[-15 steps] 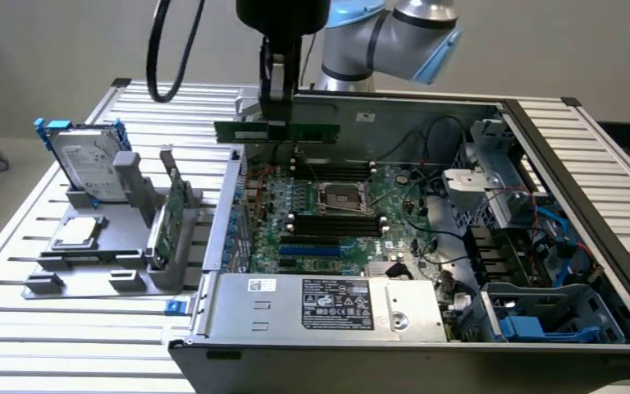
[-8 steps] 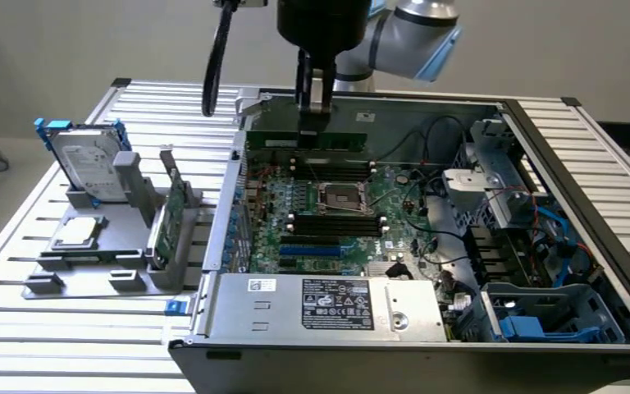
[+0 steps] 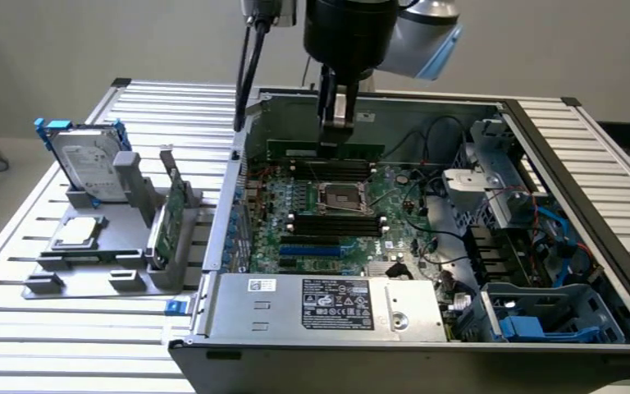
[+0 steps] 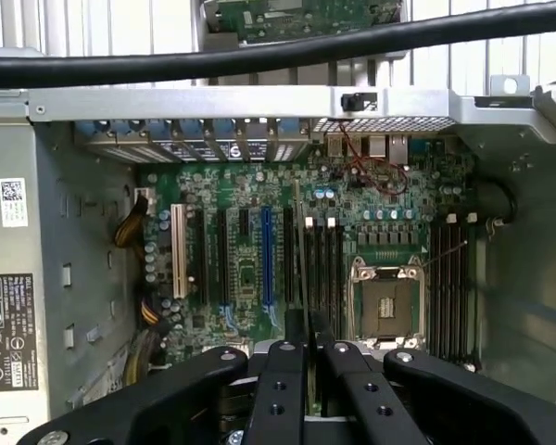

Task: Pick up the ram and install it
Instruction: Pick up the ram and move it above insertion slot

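Observation:
The ram (image 3: 293, 151), a long narrow green stick, hangs level just above the motherboard (image 3: 293, 215) inside the open computer case. My gripper (image 3: 333, 135) is shut on its upper edge near the middle. It hovers over the black memory slots (image 3: 331, 168) on the near side of the CPU socket (image 3: 344, 197). In the wrist view the black fingers (image 4: 280, 375) stand close together, and the ram (image 4: 302, 260) shows edge-on as a thin strip between them, lined up along the memory slots (image 4: 326, 269) beside the CPU socket (image 4: 386, 311).
A grey fixture (image 3: 96, 271) at the exterior view's left holds a silver hard drive (image 3: 85, 168), a green expansion card (image 3: 171, 217) and a square chip (image 3: 79, 232). A power supply (image 3: 315, 304) fills the case's near side. A black cable (image 3: 252, 74) hangs beside the arm.

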`<state>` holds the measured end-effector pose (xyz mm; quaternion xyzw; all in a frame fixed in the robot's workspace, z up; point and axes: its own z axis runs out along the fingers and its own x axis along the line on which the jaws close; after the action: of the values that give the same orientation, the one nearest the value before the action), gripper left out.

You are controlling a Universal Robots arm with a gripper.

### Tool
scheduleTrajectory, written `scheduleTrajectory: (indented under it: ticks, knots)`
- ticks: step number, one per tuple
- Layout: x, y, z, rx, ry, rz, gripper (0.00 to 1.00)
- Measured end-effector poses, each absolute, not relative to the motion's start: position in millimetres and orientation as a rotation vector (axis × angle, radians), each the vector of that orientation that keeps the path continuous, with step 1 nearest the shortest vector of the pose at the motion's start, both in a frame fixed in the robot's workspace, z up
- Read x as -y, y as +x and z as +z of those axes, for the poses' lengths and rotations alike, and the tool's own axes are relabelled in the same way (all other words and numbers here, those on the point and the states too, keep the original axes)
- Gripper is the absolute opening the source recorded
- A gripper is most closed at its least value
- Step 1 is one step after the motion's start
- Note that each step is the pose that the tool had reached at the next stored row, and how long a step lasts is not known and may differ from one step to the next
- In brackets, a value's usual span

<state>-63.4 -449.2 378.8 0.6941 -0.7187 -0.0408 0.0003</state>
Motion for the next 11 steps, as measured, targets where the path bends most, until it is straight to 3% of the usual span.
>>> scheduleTrajectory:
  ticks: [11]
  knots:
    - [449,-48,359,2.323,2.113,-0.129,0.14]
